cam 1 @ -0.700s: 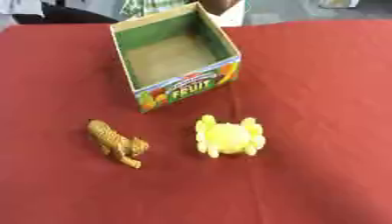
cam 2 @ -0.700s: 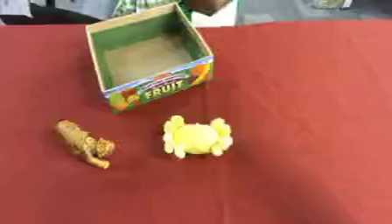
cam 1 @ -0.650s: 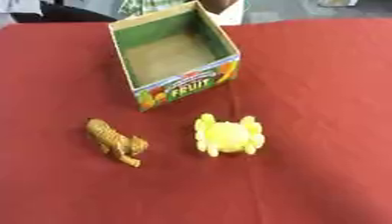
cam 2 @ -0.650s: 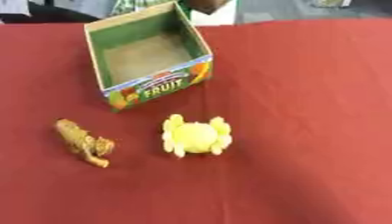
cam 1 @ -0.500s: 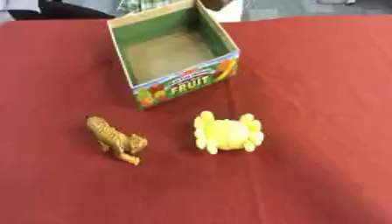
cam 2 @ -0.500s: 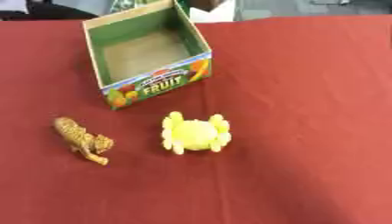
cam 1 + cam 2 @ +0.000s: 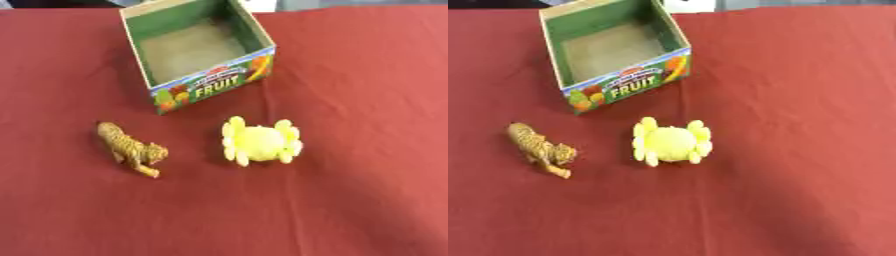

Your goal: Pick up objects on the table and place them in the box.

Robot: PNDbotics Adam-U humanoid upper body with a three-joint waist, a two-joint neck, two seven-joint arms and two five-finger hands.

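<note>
Two toys lie on the red table (image 7: pixel 367 100) in front of an open box, and neither robot hand shows in either view, so whether they are open or closed cannot be told.

The cardboard box (image 7: pixel 210 85) sits toward the far edge of the surface, left of its middle, turned a little askew; its inside walls are green, its floor is bare brown card, and its near side carries fruit pictures and the word "FRUIT". Nothing lies inside it. A yellow toy (image 7: pixel 260 142) with a round body and small lobes along two sides rests near the middle of the surface, just in front of the box's near right corner and apart from it. A striped tan tiger figure (image 7: pixel 129 148) lies to the yellow toy's left, nearer the left edge, well apart from both toy and box.
</note>
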